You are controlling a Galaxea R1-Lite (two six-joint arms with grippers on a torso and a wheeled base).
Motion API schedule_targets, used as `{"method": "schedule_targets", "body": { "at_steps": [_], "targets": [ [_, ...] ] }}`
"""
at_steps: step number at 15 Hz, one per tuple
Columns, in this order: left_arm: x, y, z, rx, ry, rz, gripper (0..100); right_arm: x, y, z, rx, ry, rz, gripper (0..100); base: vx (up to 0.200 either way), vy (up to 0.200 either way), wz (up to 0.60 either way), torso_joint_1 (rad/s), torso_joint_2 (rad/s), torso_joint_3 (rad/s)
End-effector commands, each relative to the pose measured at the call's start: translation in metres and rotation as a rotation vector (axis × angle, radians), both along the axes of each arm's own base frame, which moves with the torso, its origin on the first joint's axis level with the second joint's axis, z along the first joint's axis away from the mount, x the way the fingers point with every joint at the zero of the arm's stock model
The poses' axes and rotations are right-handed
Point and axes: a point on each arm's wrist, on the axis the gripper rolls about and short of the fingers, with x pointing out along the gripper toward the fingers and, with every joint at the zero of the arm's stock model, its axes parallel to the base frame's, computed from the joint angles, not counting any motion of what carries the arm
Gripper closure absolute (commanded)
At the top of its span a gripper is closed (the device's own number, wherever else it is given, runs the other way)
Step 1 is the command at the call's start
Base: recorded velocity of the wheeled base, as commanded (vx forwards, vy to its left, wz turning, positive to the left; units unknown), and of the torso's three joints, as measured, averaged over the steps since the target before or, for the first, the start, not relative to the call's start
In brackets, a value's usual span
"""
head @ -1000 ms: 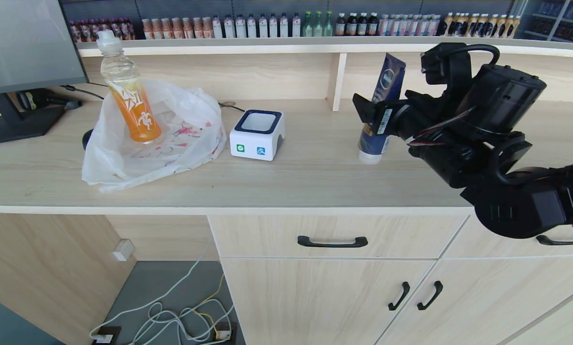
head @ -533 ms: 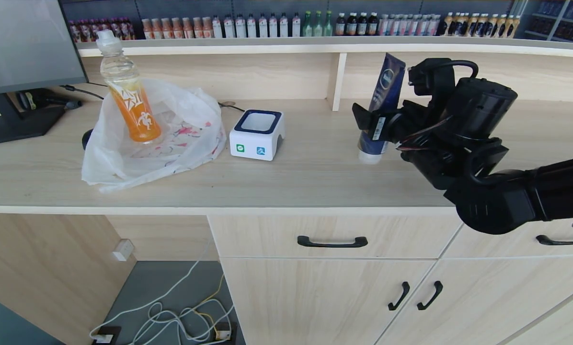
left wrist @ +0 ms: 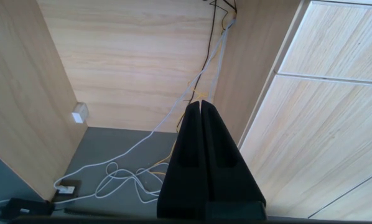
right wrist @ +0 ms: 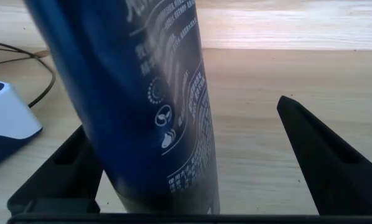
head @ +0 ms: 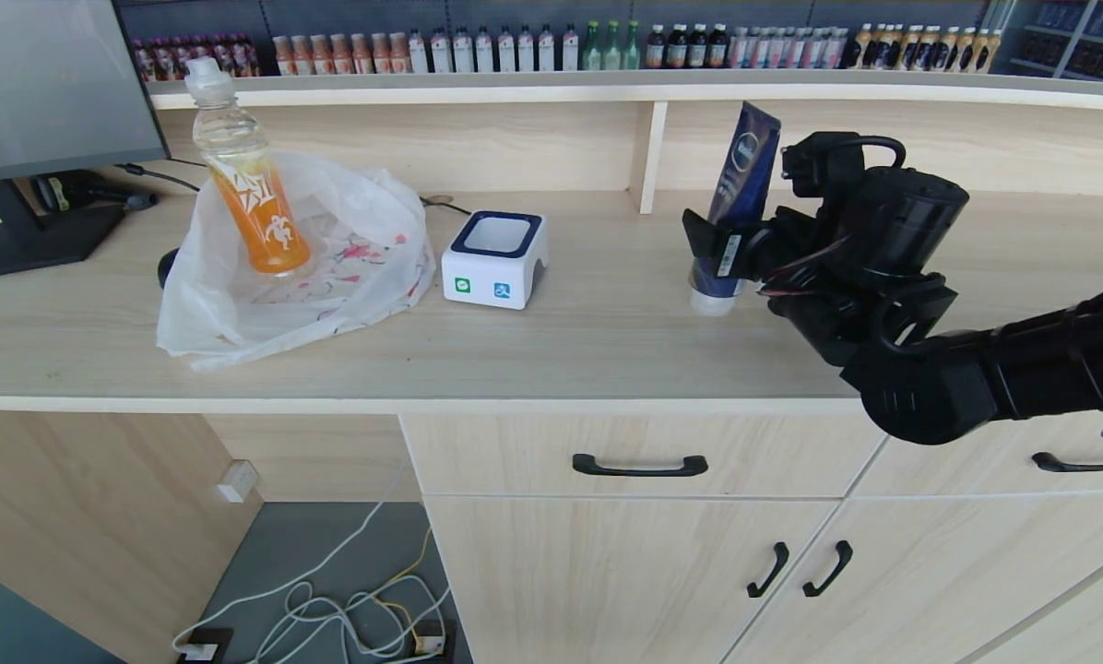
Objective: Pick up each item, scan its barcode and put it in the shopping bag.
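A dark blue tube point(head: 743, 175) stands cap-down on the wooden counter point(head: 561, 350), right of centre. My right gripper point(head: 725, 247) is open around its lower part, one finger on each side; in the right wrist view the tube point(right wrist: 155, 112) rises between the fingers point(right wrist: 316, 162), closer to one of them. A white plastic shopping bag point(head: 349, 267) lies at the left with an orange drink bottle point(head: 254, 194) upright in it. The white and blue scanner point(head: 496, 258) sits between bag and tube. My left gripper point(left wrist: 201, 124) is shut and hangs below the counter.
A monitor point(head: 44, 83) stands at the far left. An upright divider point(head: 651, 157) rises behind the tube under a raised ledge, with rows of bottles point(head: 551, 46) behind. Cables point(left wrist: 130, 180) lie on the floor beside cabinet doors point(left wrist: 323, 124).
My right arm has sunk lower and pushed in toward the tube, so the open fingers now sit further around it. The tube, bag, bottle and scanner have stayed put.
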Motion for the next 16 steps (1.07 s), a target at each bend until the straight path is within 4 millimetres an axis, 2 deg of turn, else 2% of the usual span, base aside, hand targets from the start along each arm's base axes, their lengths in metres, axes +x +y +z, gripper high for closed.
{"method": "schedule_targets", "body": {
  "at_steps": [1, 7, 8, 16],
  "targets": [
    [0.0000, 0.0000, 0.0000, 0.000, 0.000, 0.000, 100, 0.0000, 0.0031, -0.0020, -0.006, 0.004, 0.007, 0, 0.000, 0.000, 0.00, 0.000, 0.00, 0.000],
    [0.0000, 0.0000, 0.0000, 0.000, 0.000, 0.000, 100, 0.0028, 0.0024, -0.0054, -0.012, 0.012, 0.005, 0, 0.000, 0.000, 0.00, 0.000, 0.00, 0.000],
    [0.0000, 0.0000, 0.0000, 0.000, 0.000, 0.000, 100, 0.0025, 0.0023, -0.0066, -0.013, 0.015, 0.005, 100, 0.000, 0.000, 0.00, 0.000, 0.00, 0.000],
    [0.0000, 0.0000, 0.0000, 0.000, 0.000, 0.000, 100, 0.0030, 0.0025, -0.0065, -0.013, 0.015, 0.005, 100, 0.000, 0.000, 0.00, 0.000, 0.00, 0.000]
  ]
}}
